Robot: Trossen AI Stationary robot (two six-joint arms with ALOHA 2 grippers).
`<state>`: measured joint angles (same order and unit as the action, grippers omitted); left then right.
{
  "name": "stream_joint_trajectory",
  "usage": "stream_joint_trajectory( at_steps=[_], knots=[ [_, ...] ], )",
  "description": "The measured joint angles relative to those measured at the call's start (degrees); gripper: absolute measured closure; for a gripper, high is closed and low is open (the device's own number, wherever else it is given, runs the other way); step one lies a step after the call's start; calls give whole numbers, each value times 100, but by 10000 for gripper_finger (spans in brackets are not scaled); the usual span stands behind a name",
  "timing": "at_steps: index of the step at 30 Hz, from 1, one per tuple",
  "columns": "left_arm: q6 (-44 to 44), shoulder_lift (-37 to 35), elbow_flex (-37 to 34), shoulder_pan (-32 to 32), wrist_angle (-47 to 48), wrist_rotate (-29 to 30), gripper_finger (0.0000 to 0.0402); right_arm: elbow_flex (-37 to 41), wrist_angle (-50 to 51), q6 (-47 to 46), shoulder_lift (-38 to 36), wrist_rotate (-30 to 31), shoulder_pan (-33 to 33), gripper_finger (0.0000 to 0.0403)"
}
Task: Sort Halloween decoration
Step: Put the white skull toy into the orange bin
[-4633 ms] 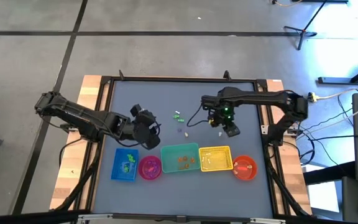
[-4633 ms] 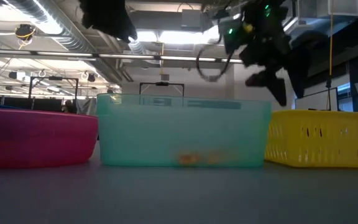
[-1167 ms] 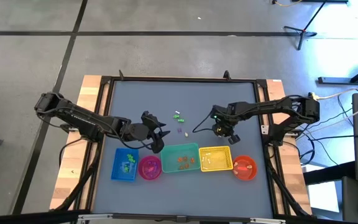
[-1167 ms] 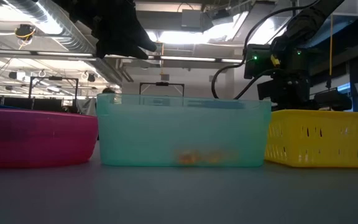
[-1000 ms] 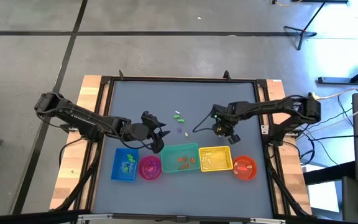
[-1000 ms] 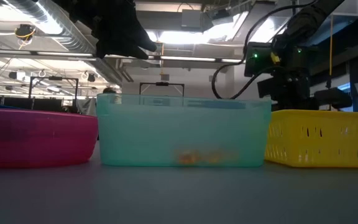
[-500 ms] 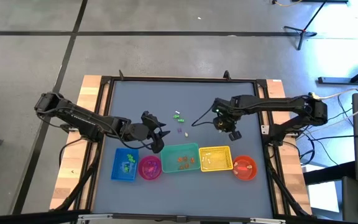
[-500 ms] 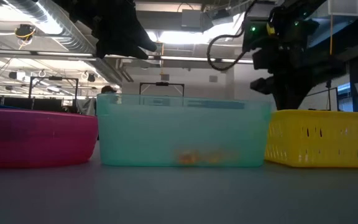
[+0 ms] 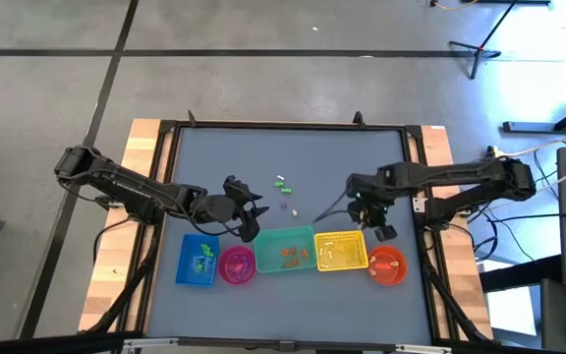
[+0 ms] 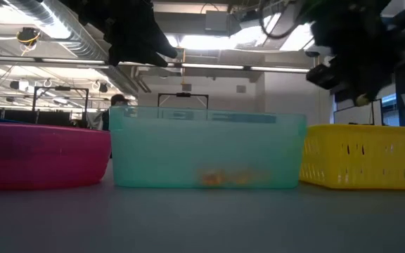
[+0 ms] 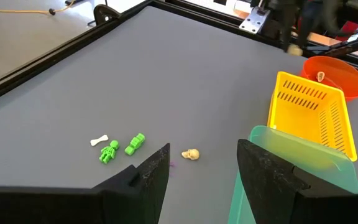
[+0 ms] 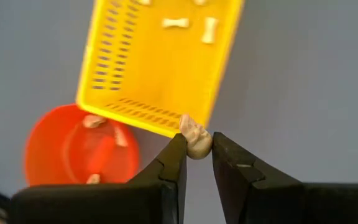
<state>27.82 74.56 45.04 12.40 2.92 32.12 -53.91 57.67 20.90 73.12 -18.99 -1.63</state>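
Note:
My right gripper [image 9: 382, 232] hangs over the gap between the yellow basket [image 9: 341, 251] and the orange bowl [image 9: 388, 265], shut on a small cream trinket [image 12: 194, 138]. My left gripper [image 9: 250, 222] hovers open with nothing between its fingers, just beyond the teal container [image 9: 285, 251]. Loose Halloween decoration lies on the grey table ahead of it: a white bone [image 11: 100, 140], two green pieces [image 11: 109, 151], [image 11: 135, 144] and a cream skull [image 11: 191, 154]. White bones lie in the yellow basket [image 12: 166, 56], cream pieces in the orange bowl [image 12: 79, 152]. My right gripper pinches the cream trinket's lower half [image 12: 196, 148] between its two fingertips [image 12: 176, 149]. The fingers come steeply from above. The trinket is lifted clear of the table, its top showing above the fingertips.
A blue container [image 9: 198, 261] and a pink bowl [image 9: 237, 265] stand left of the teal one, all in a row near the table's front edge. A black frame [image 9: 283, 126] rims the table. Bare grey surface lies toward the far edge.
My right gripper has risen from the table's middle and gone toward the near right, over the yellow basket's corner by the orange bowl, rolling a little and carrying the cream trinket clear of the table. My left gripper has sunk and shifted a little.

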Motion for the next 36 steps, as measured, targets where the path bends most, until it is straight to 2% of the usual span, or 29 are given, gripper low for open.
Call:
stream_joint_trajectory(
  at_steps=[9, 18, 28, 36],
  knots=[
    [-1, 0, 0, 0, -2, 24, 230, 325, 284, -1222, 6, 292, 1301, 338],
    [-1, 0, 0, -2, -2, 30, 230, 501, 347, -1949, 11, 239, 2094, 338],
    [17, 0, 2, -2, -63, 781, 230, 501, 352, -2074, 11, 148, 2304, 338],
    [10, -2, 2, -97, -601, 910, 230, 501, 352, -2072, 11, 141, 2302, 338]
  ],
)
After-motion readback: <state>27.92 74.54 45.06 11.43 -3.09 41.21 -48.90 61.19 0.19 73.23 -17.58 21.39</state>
